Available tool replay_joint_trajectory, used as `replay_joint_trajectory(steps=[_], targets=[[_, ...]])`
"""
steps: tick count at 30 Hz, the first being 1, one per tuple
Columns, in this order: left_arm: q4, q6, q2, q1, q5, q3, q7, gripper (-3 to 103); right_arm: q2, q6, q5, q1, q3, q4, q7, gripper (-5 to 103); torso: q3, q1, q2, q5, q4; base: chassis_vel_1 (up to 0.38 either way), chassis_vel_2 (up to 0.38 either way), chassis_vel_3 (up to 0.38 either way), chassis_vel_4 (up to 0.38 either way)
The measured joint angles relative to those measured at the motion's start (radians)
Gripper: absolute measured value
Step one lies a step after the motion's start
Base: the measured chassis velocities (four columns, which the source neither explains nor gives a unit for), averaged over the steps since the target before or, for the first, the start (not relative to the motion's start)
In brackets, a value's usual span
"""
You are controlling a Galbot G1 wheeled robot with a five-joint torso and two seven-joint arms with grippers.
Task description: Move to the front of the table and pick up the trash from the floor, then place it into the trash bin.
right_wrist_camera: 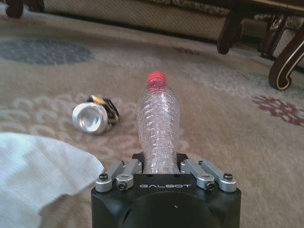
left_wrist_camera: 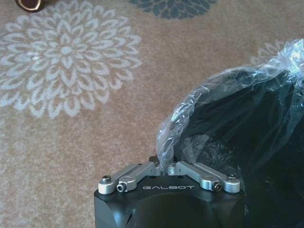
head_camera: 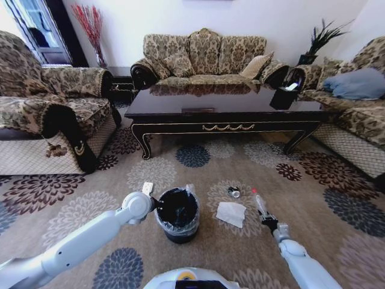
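**Bottle in right hand, bin held by left: slip and tip risks**

My right hand (right_wrist_camera: 159,166) is clamped on the base end of the bottle (right_wrist_camera: 157,118), red cap pointing straight away from the hand, low over the floor (head_camera: 337,198). My left hand (left_wrist_camera: 168,168) is pinched together on the bag liner at the rim of the trash bin (head_camera: 177,214).

Risks, as I judge them:
- The grip sits at the bottle's very end; a long smooth body could pivot or slide out on the lift.
- A pull on thin liner (not the bin wall) could tear it or tip the bin.

View differences: the right wrist view shows the can (right_wrist_camera: 90,118) beyond the hand and the napkin (right_wrist_camera: 38,166) just beside it. The head view alone shows the bin's distance from the bottle, and the whole coffee table (head_camera: 228,105) well beyond both hands.
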Motion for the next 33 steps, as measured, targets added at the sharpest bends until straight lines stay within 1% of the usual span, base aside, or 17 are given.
replay_joint_trajectory(steps=[1,2,4,7,9,10,13,15,16,18,20,23,30,33], targets=[[0.002,0.0,-0.004,-0.004,0.0,0.005,0.0,2,-0.001,0.0,0.004,-0.016,0.006,0.023,0.0,30,0.0,0.0,0.0,-0.0001,-0.0002,0.0,0.0,0.0,0.0],[0.013,0.0,-0.022,-0.022,0.0,0.026,-0.001,2,-0.005,-0.006,0.022,-0.077,0.031,0.114,0.001,30,0.0,0.0,0.0,0.0001,-0.0004,0.0,0.0,0.0,0.0],[0.015,0.0,-0.025,-0.026,0.0,0.029,-0.002,2,-0.006,-0.006,0.025,-0.085,0.035,0.128,0.001,30,0.0,0.0,0.0,0.0,-0.0005,0.0,0.0,0.0,0.0],[0.046,0.0,-0.068,-0.08,-0.004,0.079,-0.005,2,-0.013,-0.012,0.051,-0.185,0.081,0.301,0.005,30,0.0,0.0,0.0,-0.0001,-0.0002,0.0,0.0,0.0,0.0],[0.067,0.0,-0.095,-0.114,-0.008,0.109,-0.009,2,-0.014,-0.013,0.059,-0.227,0.101,0.379,0.009,30,0.0,0.0,0.0,0.0,-0.0002,0.0,0.0,0.0,0.0],[0.067,0.0,-0.095,-0.114,-0.008,0.109,-0.009,2,-0.014,-0.013,0.059,-0.227,0.101,0.379,0.009,30,0.0,0.0,0.0,0.0,-0.0002,0.0,0.0,0.0,0.0],[0.12,0.0,-0.167,-0.177,-0.019,0.164,-0.019,2,-0.012,-0.014,0.059,-0.304,0.138,0.533,0.019,30,0.0,0.0,0.0,0.0,-0.0004,0.0,0.0,0.0,0.0],[0.128,0.0,-0.178,-0.185,-0.02,0.172,-0.02,2,-0.01,-0.014,0.06,-0.317,0.144,0.562,0.022,30,0.0,0.0,0.0,0.0001,-0.0004,0.0,0.0,0.0,0.0],[0.153,0.0,-0.212,-0.209,-0.022,0.196,-0.027,2,-0.007,-0.016,0.064,-0.349,0.156,0.634,0.028,30,0.0,0.0,0.0,0.0,-0.0003,0.0,0.0,0.0,0.0],[0.175,0.0,-0.242,-0.23,-0.025,0.218,-0.032,2,-0.001,-0.018,0.065,-0.385,0.167,0.709,0.033,30,0.0,0.0,0.0,-0.0001,-0.0004,0.0,0.0,0.0,0.0],[0.182,0.0,-0.251,-0.237,-0.025,0.226,-0.033,2,0.002,-0.019,0.065,-0.395,0.17,0.732,0.036,30,0.0,0.0,0.0,0.0,-0.0004,0.0,0.0,0.0,0.0],[0.221,0.0,-0.295,-0.267,-0.028,0.263,-0.039,2,0.02,-0.027,0.063,-0.458,0.18,0.849,0.053,30,0.0,0.0,0.0,0.0,-0.0003,0.0,0.0,0.0,0.0],[0.26,0.0,-0.331,-0.302,-0.028,0.317,-0.043,2,0.047,-0.037,0.046,-0.525,0.178,0.958,0.069,30,0.0,0.0,0.0,0.0,-0.0002,0.0,0.0,0.0,0.0],[0.282,0.0,-0.354,-0.332,-0.026,0.358,-0.043,2,0.065,-0.04,0.039,-0.55,0.17,1.009,0.073,30,0.0,0.0,0.0,0.0001,-0.0003,0.0,0.0,0.0,0.0]])
